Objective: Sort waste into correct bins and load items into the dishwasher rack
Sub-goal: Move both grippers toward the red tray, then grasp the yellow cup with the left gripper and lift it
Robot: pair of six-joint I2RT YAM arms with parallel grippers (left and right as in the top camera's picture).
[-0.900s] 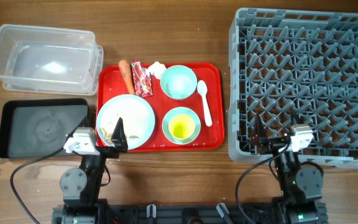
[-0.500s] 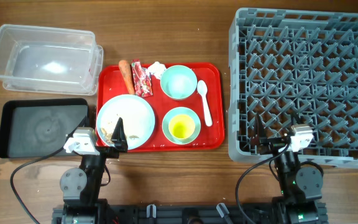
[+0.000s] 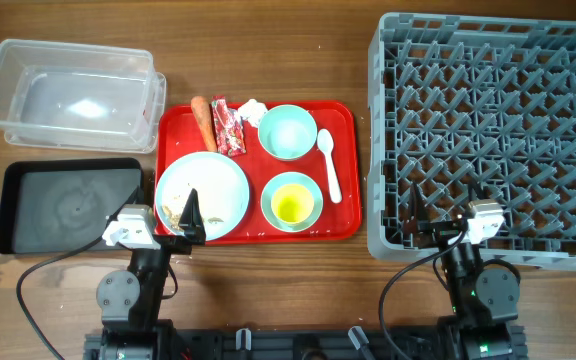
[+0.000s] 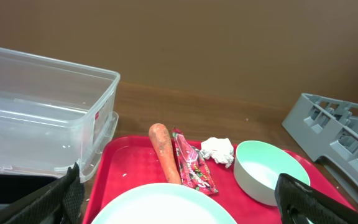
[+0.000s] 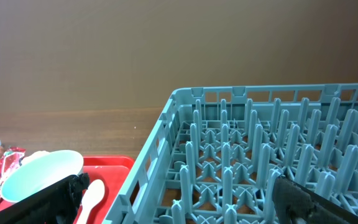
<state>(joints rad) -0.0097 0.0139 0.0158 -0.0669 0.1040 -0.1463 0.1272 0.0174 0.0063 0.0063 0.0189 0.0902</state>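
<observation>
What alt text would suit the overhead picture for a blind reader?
A red tray on a wooden table holds a plate, mint bowl, yellow cup in a blue bowl, spoon, carrot, wrapper and tissue. A clear tub and black tray lie left, grey rack right.

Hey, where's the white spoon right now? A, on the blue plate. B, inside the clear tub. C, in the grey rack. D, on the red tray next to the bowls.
D: the white spoon lies on the red tray beside the mint-green bowl, outside the dishwasher rack.
</observation>
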